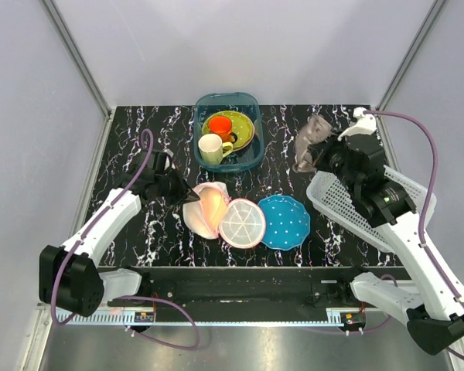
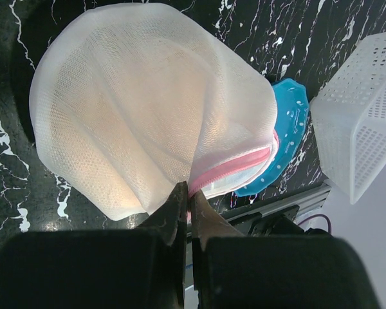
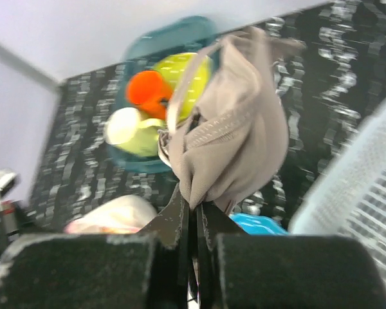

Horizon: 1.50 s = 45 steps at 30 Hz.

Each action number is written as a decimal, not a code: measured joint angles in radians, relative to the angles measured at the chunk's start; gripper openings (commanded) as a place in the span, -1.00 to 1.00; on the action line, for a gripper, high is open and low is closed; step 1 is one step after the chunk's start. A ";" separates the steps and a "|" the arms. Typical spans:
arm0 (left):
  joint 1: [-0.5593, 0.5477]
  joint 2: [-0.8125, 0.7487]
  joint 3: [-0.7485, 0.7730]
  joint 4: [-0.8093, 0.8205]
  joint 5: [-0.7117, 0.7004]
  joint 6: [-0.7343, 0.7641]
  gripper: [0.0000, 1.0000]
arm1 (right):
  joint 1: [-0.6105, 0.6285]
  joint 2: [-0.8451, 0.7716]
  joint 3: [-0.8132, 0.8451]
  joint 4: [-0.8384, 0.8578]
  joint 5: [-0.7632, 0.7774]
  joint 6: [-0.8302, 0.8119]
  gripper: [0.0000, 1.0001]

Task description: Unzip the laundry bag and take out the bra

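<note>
Just beyond the basket (image 1: 356,212), the right hand (image 3: 192,205) grips the bra (image 3: 235,138).

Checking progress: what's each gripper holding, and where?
Left gripper: white mesh laundry bag, at its pink zipper edge. Right gripper: beige fabric bra, by a bunched fold.

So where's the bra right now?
The bra is on the right of the top view, pinched in the right gripper, between the teal tub and the white basket.
</note>
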 measured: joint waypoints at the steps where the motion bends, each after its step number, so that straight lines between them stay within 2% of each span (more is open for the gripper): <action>1: 0.000 0.002 0.000 0.001 0.000 0.001 -1.00 | -0.013 -0.007 -0.010 -0.028 0.029 -0.008 -1.00; 7: 0.000 0.011 0.000 0.002 0.001 0.008 -1.00 | -0.161 -0.064 -0.119 -0.153 0.162 -0.032 -1.00; 12: 0.000 0.016 0.001 0.002 0.002 0.018 -1.00 | -0.343 -0.109 -0.192 -0.224 0.172 -0.029 -1.00; 17: 0.000 0.022 0.002 0.003 0.002 0.027 -1.00 | -0.412 -0.098 -0.195 -0.233 0.159 -0.028 -1.00; 18: 0.000 0.022 0.002 0.004 0.002 0.030 -1.00 | -0.419 -0.092 -0.195 -0.232 0.155 -0.028 -0.64; 19: 0.000 0.022 0.002 0.004 0.002 0.031 -1.00 | -0.426 -0.085 -0.195 -0.232 0.152 -0.027 0.00; 20: 0.000 0.022 0.002 0.005 0.002 0.034 -1.00 | -0.433 -0.078 -0.196 -0.230 0.151 -0.024 0.98; 25: 0.000 0.022 0.002 0.005 0.002 0.041 -1.00 | -0.447 -0.022 -0.199 -0.222 0.099 -0.032 0.99; 30: 0.000 0.022 0.002 0.005 0.002 0.045 -1.00 | -0.415 0.003 -0.198 -0.160 -0.066 -0.018 1.00; 33: 0.000 0.022 0.002 0.005 0.002 0.047 -1.00 | -0.215 0.042 -0.183 -0.114 -0.069 -0.005 0.99; 38: 0.000 0.021 0.002 0.005 -0.002 0.048 -1.00 | 0.119 0.211 -0.173 0.008 -0.104 0.064 0.99; 40: 0.000 0.021 0.002 0.005 -0.002 0.048 -1.00 | 0.231 0.317 -0.165 0.064 -0.125 0.102 0.89; 43: 0.000 0.021 0.002 0.006 -0.003 0.043 -1.00 | 0.327 0.461 -0.149 0.134 -0.178 0.143 0.67; 45: 0.000 0.021 0.002 0.006 -0.006 0.042 -1.00 | 0.360 0.533 -0.142 0.174 -0.207 0.167 0.66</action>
